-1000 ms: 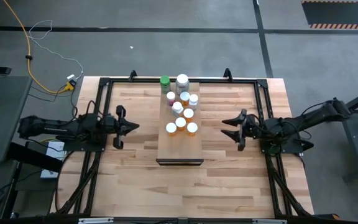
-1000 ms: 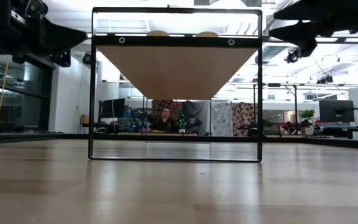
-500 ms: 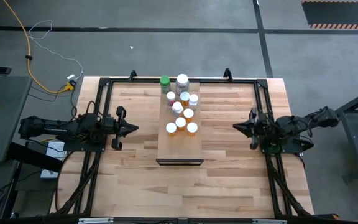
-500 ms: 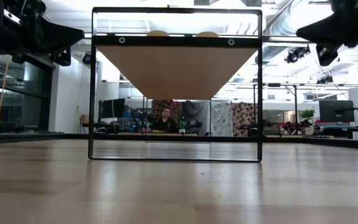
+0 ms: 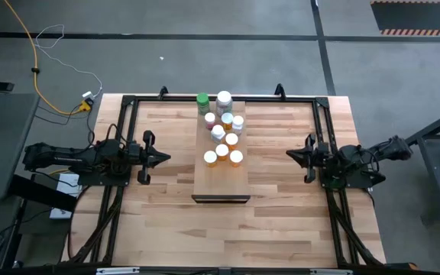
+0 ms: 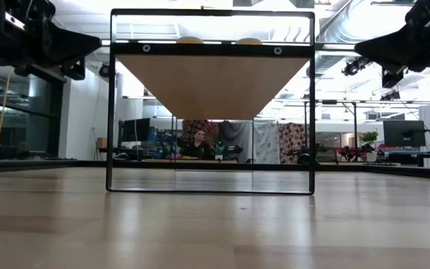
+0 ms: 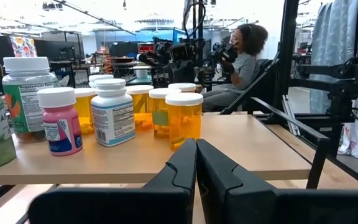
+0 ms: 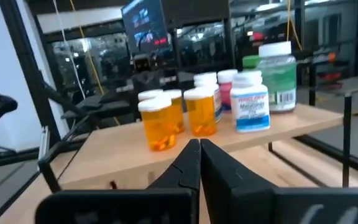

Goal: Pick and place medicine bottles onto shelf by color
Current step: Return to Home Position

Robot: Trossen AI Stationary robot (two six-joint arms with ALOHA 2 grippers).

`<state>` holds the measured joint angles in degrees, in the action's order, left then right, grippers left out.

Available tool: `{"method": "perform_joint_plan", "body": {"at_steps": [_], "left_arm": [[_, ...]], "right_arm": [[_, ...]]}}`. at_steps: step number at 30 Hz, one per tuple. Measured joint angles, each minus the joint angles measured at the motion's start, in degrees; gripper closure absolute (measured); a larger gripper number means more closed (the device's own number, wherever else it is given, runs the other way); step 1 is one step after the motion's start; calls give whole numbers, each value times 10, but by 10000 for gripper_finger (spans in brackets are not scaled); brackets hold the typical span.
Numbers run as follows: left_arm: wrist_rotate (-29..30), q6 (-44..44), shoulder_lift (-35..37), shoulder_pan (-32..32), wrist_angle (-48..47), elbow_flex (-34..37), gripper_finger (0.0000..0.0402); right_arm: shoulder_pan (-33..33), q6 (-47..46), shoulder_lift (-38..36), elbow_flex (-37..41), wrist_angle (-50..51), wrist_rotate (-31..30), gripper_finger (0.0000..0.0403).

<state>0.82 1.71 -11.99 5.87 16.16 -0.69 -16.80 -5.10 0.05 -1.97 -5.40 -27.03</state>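
Observation:
Several medicine bottles [image 5: 222, 127] stand upright in a cluster on the far half of the shelf [image 5: 221, 179], a pale board raised above the table's middle. Orange ones [image 7: 183, 116] stand nearest the near end; a pink one [image 7: 59, 120], white ones and green ones [image 8: 275, 67] stand farther back. My left gripper [image 5: 166, 157] is shut and level, left of the shelf, pointing at it. My right gripper [image 5: 289, 156] is shut and level, right of the shelf, pointing at it. Neither holds anything.
A black metal frame [image 5: 128, 107] runs round the table, with uprights carrying the shelf [image 6: 111, 97]. The shelf's near half [image 5: 221, 183] is bare board. A person [image 7: 244, 53] sits beyond the table, and another [image 6: 198, 144] shows far behind in the low view.
My right gripper has shut and drawn back toward the table's right edge, sinking a little, with nothing between its fingers. The bottles stand as before.

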Motion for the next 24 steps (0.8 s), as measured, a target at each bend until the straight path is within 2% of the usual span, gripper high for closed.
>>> {"method": "perform_joint_plan", "body": {"at_steps": [2,9,18,24], "left_arm": [[0,0,0,0,-1,0,398],[0,0,0,0,-1,0,398],[0,0,1,-1,-1,0,399],[14,0,27,-17,-16,0,399]], "right_arm": [[11,5,0,15,-24,11,402],[54,19,1,14,-5,91,403],[79,28,7,14,21,95,403],[79,-40,7,14,21,95,403]]}}
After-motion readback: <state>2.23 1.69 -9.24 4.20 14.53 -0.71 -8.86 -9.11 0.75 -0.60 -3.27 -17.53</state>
